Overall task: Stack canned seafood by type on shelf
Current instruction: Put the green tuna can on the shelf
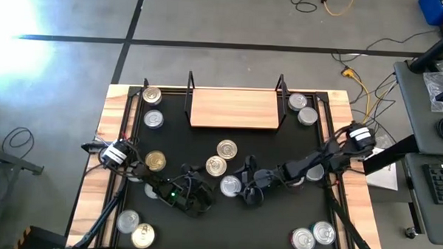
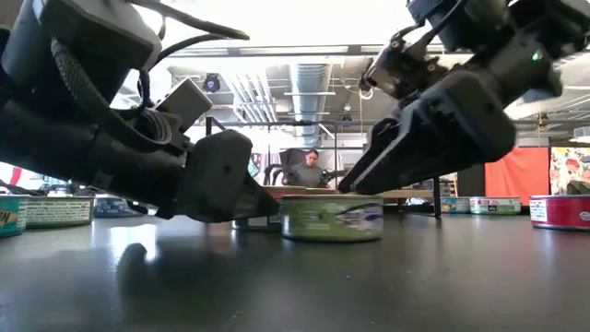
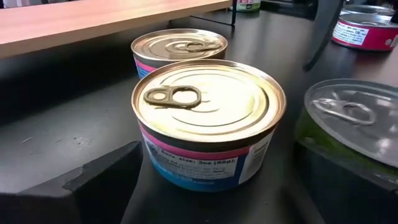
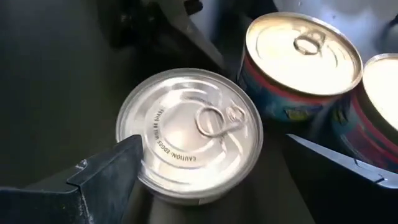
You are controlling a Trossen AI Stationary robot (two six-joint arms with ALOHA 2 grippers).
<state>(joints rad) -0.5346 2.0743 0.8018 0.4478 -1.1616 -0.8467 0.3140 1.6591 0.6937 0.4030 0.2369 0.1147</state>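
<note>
Mostly the tins are short, round and metal with ring-pull lids; the one at the centre of the worktop (image 1: 115,106), a silver-lidded tin (image 1: 230,185), has a green side label in the low view, and its lid reads "CAUTION: EDGES WILL BE SHARP" in the right wrist view; the right gripper (image 1: 250,190) sits over this tin with its fingers spread, one finger on either side of it, not pinching it; just beside it stands a gold-lidded tin (image 3: 208,118) with a pink band above a blue and white label, whose small print is mostly too fine to read, though "3oz (85g)" can be made out; a second gold-lidded tin (image 3: 179,46) of the same pink and blue kind stands right behind it, nearer the shelf; the left gripper (image 1: 198,192) lies low on the worktop next to these, fingers spread and empty; the shelf (image 1: 234,109), a light-wood board between black wire posts, stands at the far middle of the worktop with nothing on its board; other tins are scattered: two at each far corner, one gold one (image 1: 155,161) by the left arm, and pairs at the two near corners; a tin with a red and white label (image 2: 560,211) shows at the right edge of the low view; a person (image 2: 307,171) sits in the room behind.
</note>
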